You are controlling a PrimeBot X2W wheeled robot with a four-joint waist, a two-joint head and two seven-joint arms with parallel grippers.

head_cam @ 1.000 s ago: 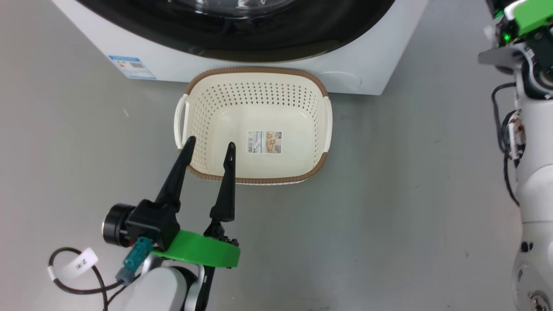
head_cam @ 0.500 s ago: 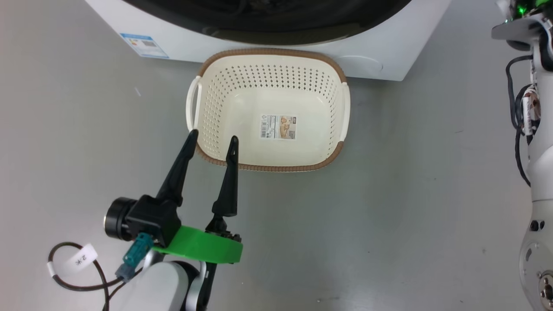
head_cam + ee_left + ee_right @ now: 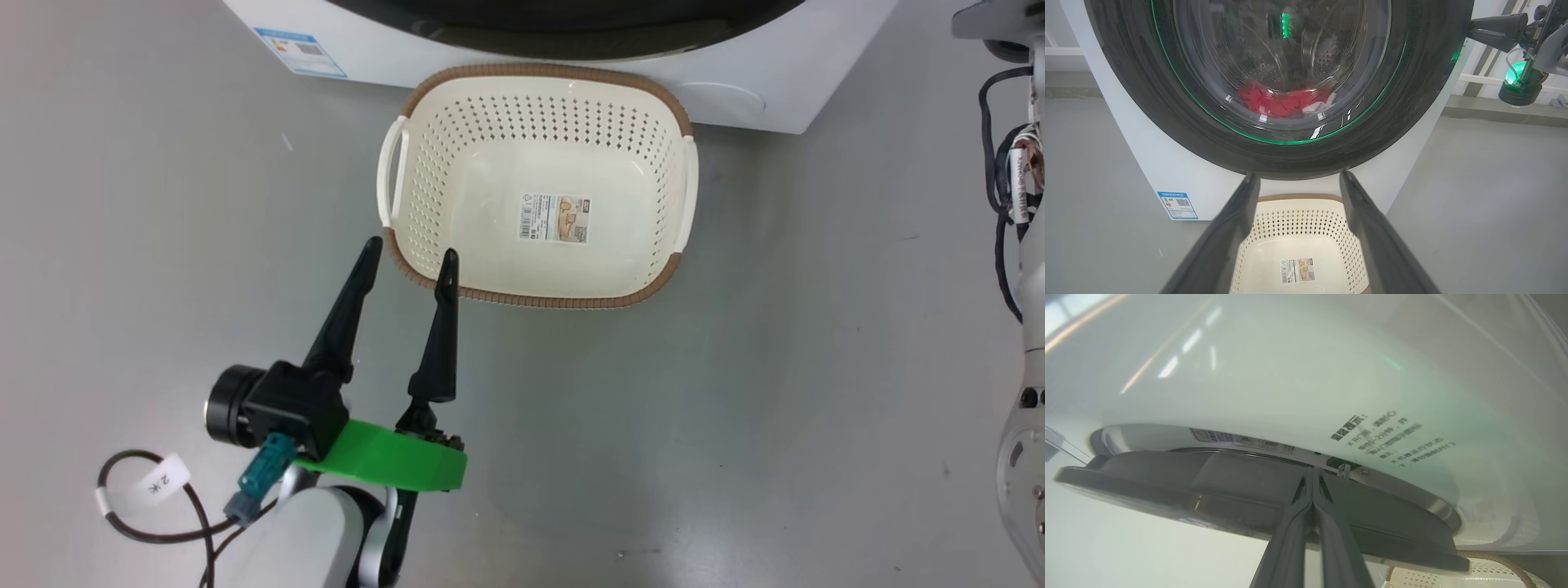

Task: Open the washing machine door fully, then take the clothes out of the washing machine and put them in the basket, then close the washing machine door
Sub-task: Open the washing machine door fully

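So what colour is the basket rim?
Brown, with a woven look; the basket rim shows best in the head view.

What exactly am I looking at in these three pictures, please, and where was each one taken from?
This is a two-armed wheeled robot. The head camera looks down at the grey floor, where an empty cream basket stands before the white washing machine; the left fingers hover open, holding nothing. The left wrist camera looks along those fingers at the round black door, with red clothes behind its glass. The right wrist camera shows the right fingers pressed together, tips at the door's edge.
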